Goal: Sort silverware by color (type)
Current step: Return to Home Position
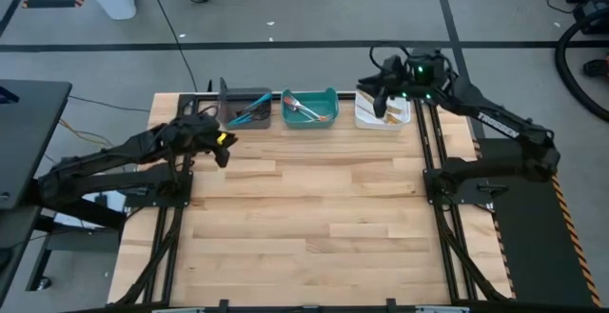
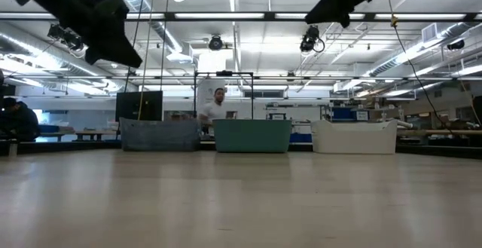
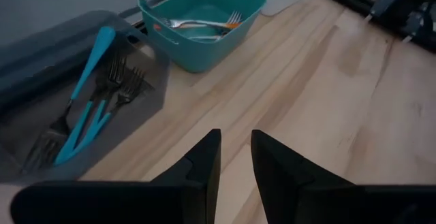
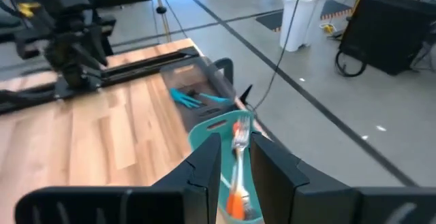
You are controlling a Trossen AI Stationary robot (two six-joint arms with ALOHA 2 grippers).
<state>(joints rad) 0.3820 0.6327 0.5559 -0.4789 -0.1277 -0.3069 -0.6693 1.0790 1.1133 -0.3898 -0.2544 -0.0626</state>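
Three bins stand in a row at the table's far edge. The grey bin (image 1: 245, 107) (image 3: 41, 67) holds blue-handled forks (image 3: 88, 108) (image 4: 194, 98). Orange-handled forks (image 3: 204, 24) (image 4: 236, 176) lie in the teal bin (image 1: 310, 107) (image 3: 238, 6). The white bin (image 1: 383, 111) holds gold forks (image 1: 389, 113). My left gripper (image 1: 221, 144) (image 3: 236, 157) hovers open and empty over the table, just near of the grey bin. My right gripper (image 1: 381, 89) (image 4: 236, 166) hangs open and empty above the white bin's left part, looking toward the teal bin.
The wooden table top (image 1: 314, 218) stretches bare from the bins to the near edge. In the low view the bins (image 2: 252, 135) line the far side, with both arms raised above them. A person (image 2: 218, 105) sits in the room behind. A black rail runs along the far edge.
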